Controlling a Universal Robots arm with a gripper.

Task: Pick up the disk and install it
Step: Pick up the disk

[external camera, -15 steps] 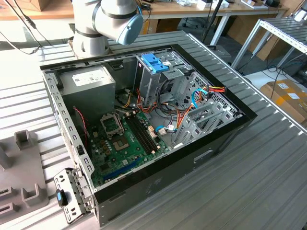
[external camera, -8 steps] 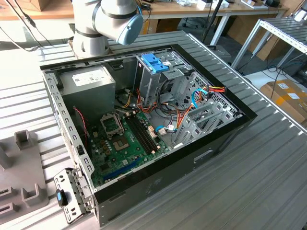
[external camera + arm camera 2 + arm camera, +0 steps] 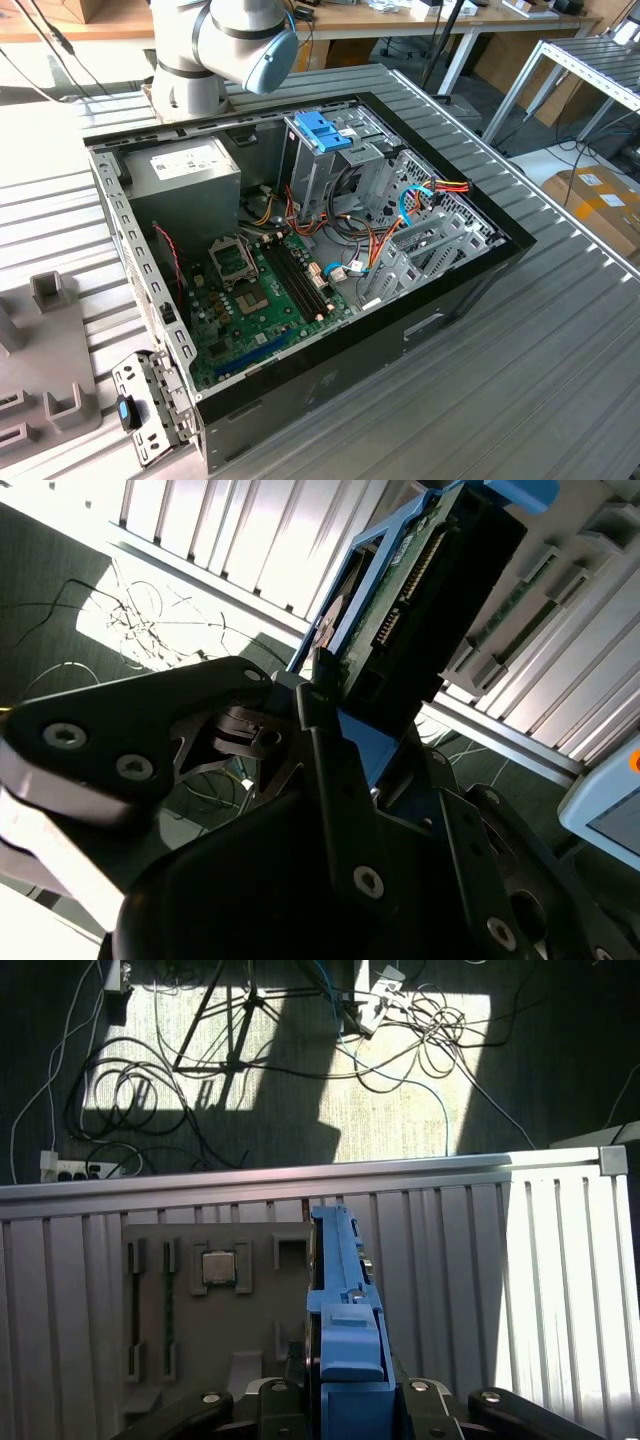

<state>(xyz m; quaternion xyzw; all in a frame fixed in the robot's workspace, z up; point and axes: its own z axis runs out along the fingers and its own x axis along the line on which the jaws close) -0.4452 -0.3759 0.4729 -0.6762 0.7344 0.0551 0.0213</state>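
Gripper [image 3: 378, 752] pinches the disk [image 3: 402, 598] between its black fingers [image 3: 322, 730], clamped on the two broad faces at one long side. Disk is off the worktop, carried in the air. Its short width runs straight out from the gripper, in line with the fingers, free long side pointing away from the wrist. In the second wrist view the circuit-board face and the connector strip show, with the blue rail along the long edge. In the first wrist view the disk [image 3: 338, 1260] is edge-on, thin side to the camera, blue rail and tab on top, gripper [image 3: 350, 1385] closed either side of it. The far long side points down toward a grey fixture tray [image 3: 150, 1270] lying on the slatted metal worktop [image 3: 560, 1290], close to the worktop edge, with floor and loose cables [image 3: 150, 1090] beyond that edge. A square chip [image 3: 218, 1267] sits in one tray pocket, just beside the disk's line. In the exterior view an open computer case [image 3: 450, 290] lies on the worktop near its middle, with the power supply [image 3: 185, 170] in a far corner, the motherboard [image 3: 250, 290] on the case floor, and a bare blue bracket [image 3: 322, 130] standing up in the drive cage. The arm's base joint [image 3: 245, 40] is behind the case's far edge.
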